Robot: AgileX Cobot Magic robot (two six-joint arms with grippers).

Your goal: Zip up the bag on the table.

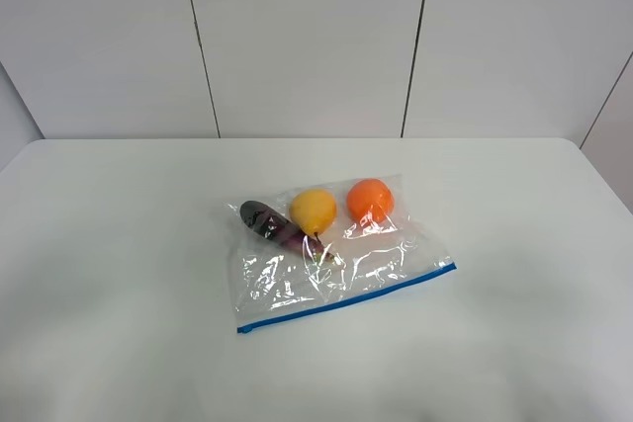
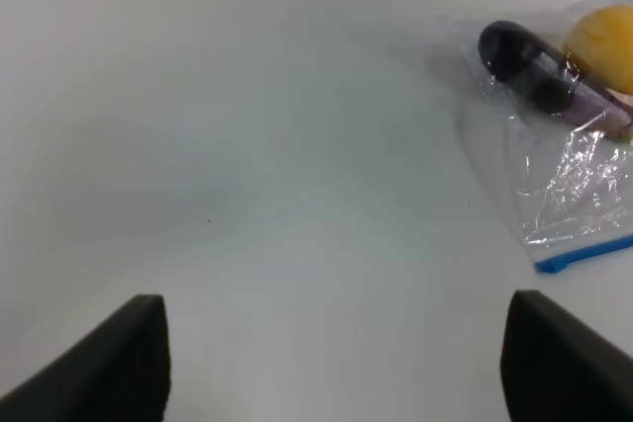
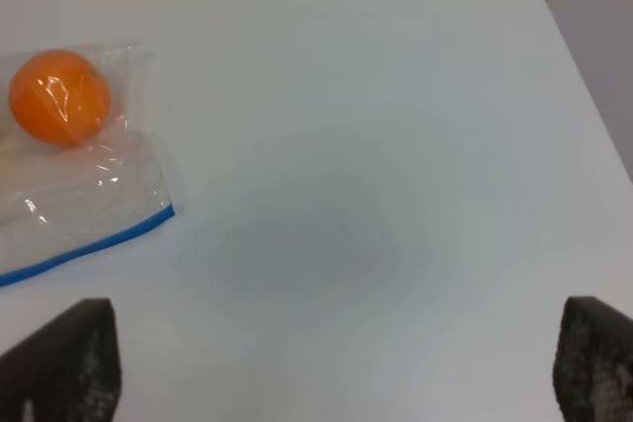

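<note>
Bag (image 1: 336, 259) lies flat near the middle of the counter (image 1: 119, 244), well clear of every counter edge. Bare surface all round it: wide open to left and right, a narrower strip toward the back edge and the wall panels (image 1: 307, 37). Blue zipper strip (image 1: 346, 297) runs along the bag's near edge. It is tilted, with the left end nearer the camera and the right end further back. Bag's long axis follows that strip. Inside, along the far side: dark purple eggplant (image 1: 269, 222) at left, yellow fruit (image 1: 313, 211) in the middle, orange (image 1: 370, 200) at right.

Neither arm shows in the high view. Left claw (image 2: 331, 363) is spread wide over bare counter, holding nothing, bag's left corner off to one side. Right claw (image 3: 336, 363) is likewise wide apart and empty, bag's right end at the left edge of its view.
</note>
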